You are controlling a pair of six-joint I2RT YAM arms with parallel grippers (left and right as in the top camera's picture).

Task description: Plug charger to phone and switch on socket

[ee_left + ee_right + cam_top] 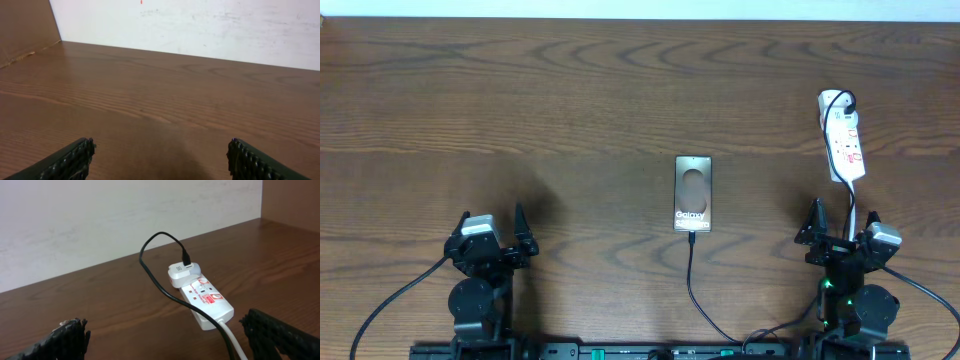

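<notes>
While the left tool (492, 213) and right tool (843, 211) gape empty, the wood-grain table (570, 100) meets a white wall (200, 25).

A flat, dark glossy smartphone (693, 193) lettered "Galaxy" lies screen-up mid-table, a thin black charger cable (689, 270) meeting its near edge, while a narrow white red-marked power strip (844, 140) lies far right, the cable plugged in at its far end.

Tabletop (570, 100) open left of phone (693, 193); charger (692, 275) trails from its near end; socket (844, 140) stands far right.
</notes>
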